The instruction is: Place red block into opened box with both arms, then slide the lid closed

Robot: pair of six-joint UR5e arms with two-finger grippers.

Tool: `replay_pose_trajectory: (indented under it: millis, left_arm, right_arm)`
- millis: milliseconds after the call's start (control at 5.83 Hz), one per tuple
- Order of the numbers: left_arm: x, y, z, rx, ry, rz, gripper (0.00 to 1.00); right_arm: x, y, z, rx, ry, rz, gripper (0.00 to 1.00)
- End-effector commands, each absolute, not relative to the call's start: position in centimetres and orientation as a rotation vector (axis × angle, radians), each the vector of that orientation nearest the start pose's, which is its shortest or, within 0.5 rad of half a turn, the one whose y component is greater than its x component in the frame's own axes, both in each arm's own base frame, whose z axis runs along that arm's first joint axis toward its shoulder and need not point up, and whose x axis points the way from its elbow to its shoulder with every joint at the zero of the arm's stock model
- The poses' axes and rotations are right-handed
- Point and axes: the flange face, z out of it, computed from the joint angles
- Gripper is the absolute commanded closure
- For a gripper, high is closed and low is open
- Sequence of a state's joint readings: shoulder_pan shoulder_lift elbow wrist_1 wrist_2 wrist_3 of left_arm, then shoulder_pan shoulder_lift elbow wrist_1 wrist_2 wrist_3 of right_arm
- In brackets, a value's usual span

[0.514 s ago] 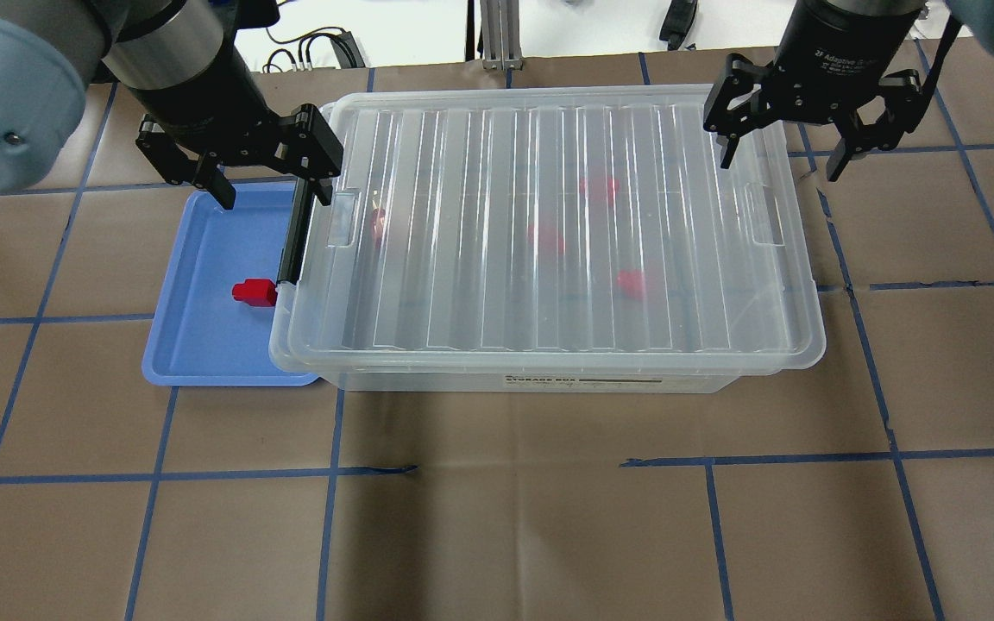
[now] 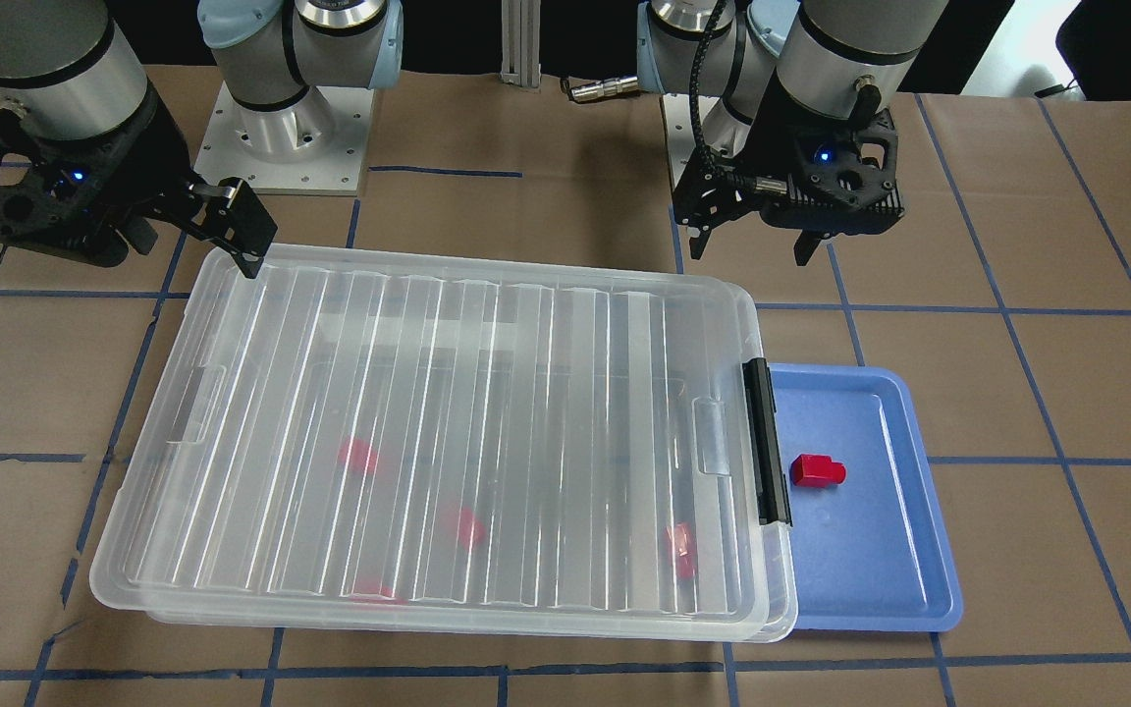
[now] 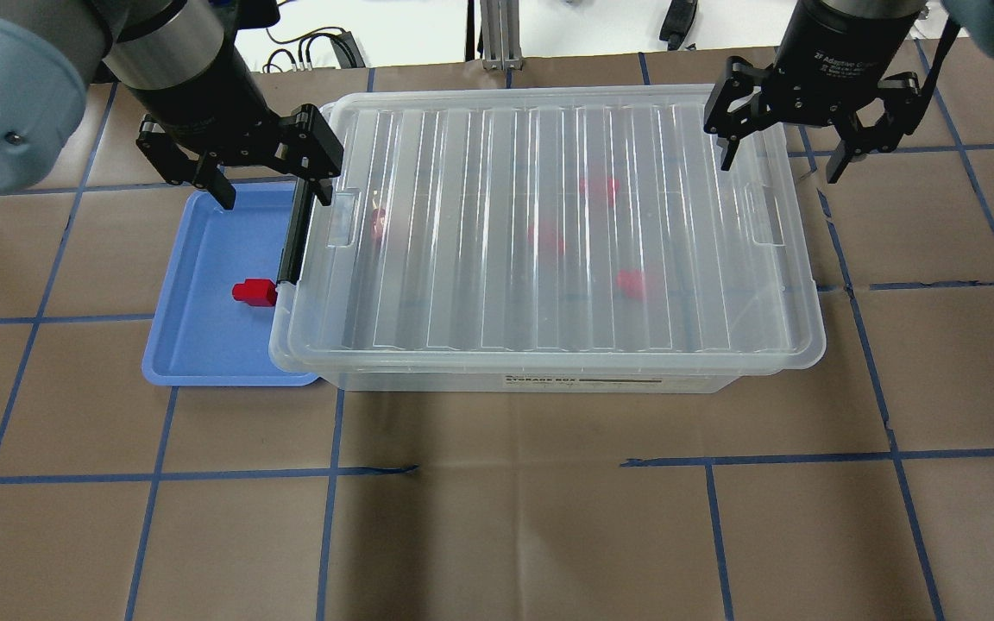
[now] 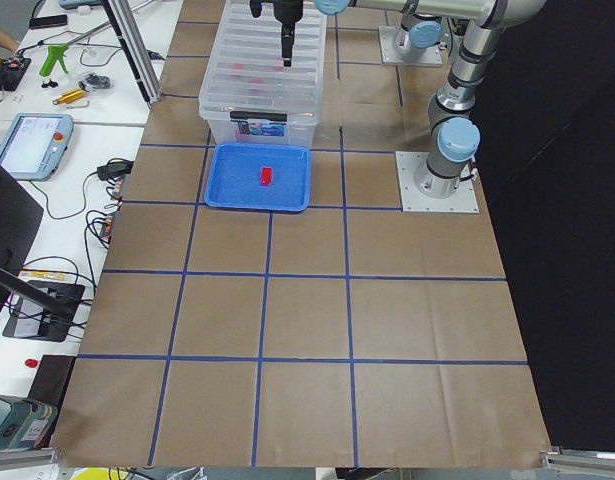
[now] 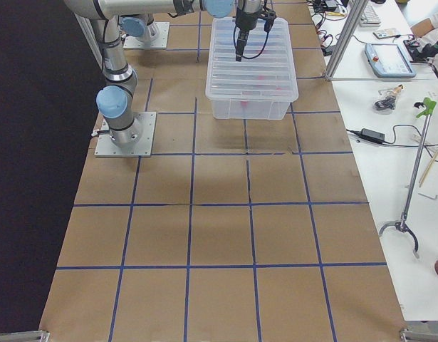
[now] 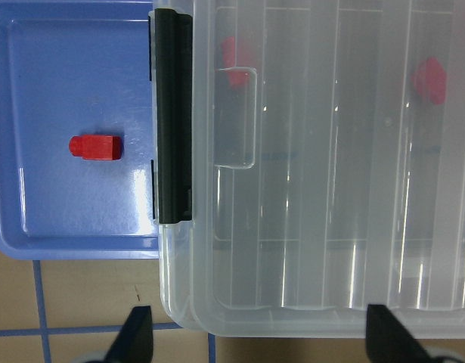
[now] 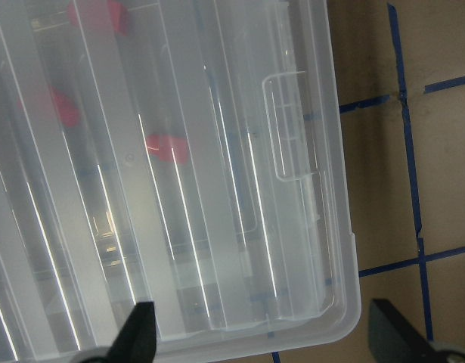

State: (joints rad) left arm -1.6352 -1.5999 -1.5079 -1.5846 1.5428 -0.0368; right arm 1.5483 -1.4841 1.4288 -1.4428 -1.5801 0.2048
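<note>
**Both grippers open and empty above the covered box**

The left gripper [image 3: 275, 197], jaws spread and holding nothing, hangs above the latch end of the box [image 3: 428, 379]. The right gripper [image 3: 780, 168], also spread and empty, hangs above the opposite end. Its body reads "2F Adaptive"; the rest is cut off. The lid [image 3: 549, 233] covers the box, which is labelled "STORAGE BOX". Blocks inside show only as red blurs. One red block [image 3: 254, 292] lies on the blue tray [image 3: 204, 345], near its box-side edge. Brown paper with blue tape gridlines covers the bench [image 3: 549, 517].

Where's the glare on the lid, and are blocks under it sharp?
Front-facing: bright streaks along the lid ribs. Right wrist: same streaks. Overhead: covered blocks are soft red smears; the red block on the blue tray is crisp.
</note>
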Motion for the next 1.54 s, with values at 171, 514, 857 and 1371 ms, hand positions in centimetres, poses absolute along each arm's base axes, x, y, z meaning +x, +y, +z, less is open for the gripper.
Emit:
replay_pose_trajectory:
  millis: [171, 514, 857, 1371]
  left_arm:
    - [-16.8, -49.6, 50.3, 0.044, 3.170, -0.029, 0.02]
    - [-16.9, -49.6, 50.2, 0.047, 3.171, -0.027, 0.02]
    - [-16.9, -49.7, 50.1, 0.047, 3.171, -0.024, 0.02]
    - [-16.9, -49.7, 50.1, 0.047, 3.171, -0.024, 0.02]
  right_arm:
    - [6.9, -53.3, 44.3, 0.311, 3.133, 0.232, 0.00]
    - [2.0, -53.4, 39.8, 0.225, 3.126, 0.194, 0.00]
    - [2.3, -52.4, 36.7, 0.226, 3.115, 0.233, 0.00]
    - [2.1, -52.5, 34.4, 0.105, 3.146, 0.131, 0.00]
